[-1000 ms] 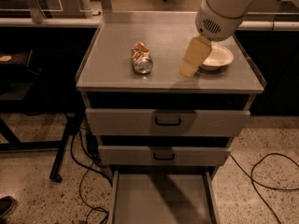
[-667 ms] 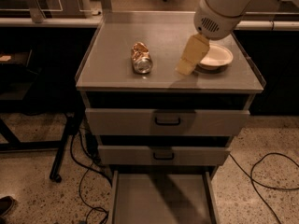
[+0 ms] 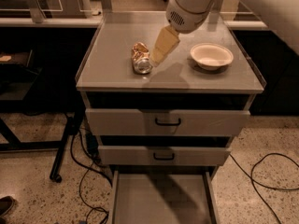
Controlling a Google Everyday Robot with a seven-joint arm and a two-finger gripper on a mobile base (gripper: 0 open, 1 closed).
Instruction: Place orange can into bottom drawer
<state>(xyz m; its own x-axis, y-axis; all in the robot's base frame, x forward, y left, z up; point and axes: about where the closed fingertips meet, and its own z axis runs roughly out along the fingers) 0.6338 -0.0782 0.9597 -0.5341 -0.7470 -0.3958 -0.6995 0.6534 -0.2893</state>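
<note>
Room: speckled floor (image 3: 32, 190) with dark cables (image 3: 268, 169) trailing at 4 and 8 o'clock of the cabinet; black bench legs at 9 o'clock.
Cabinet: grey metal cabinet (image 3: 91, 104) in the middle of the view, three drawers on its front.
Surface: flat grey surface (image 3: 187, 80) on top, carrying the can and a bowl.
Bottom drawer: bottom drawer (image 3: 159, 204) pulled out towards 6 o'clock, with a plain grey floor.
Upper drawers: top drawer (image 3: 121, 122) and middle drawer (image 3: 124, 155), each with a dark curved handle.
Arm: white arm (image 3: 191, 6) coming in from 1 o'clock, above the surface.
Bowl: cream bowl (image 3: 211, 56) at 3 o'clock on the surface, upright, well apart from the can.
End effector: cream end effector (image 3: 155, 59) slanting down towards 7 o'clock, its tip just beside the can's 3 o'clock side; touching or not, cannot tell.
End effector state: apart or together, cannot tell.
Orange can: orange can (image 3: 140, 58) lying on its side at 9 o'clock on the surface, silver end towards 6 o'clock, not in the drawer.
</note>
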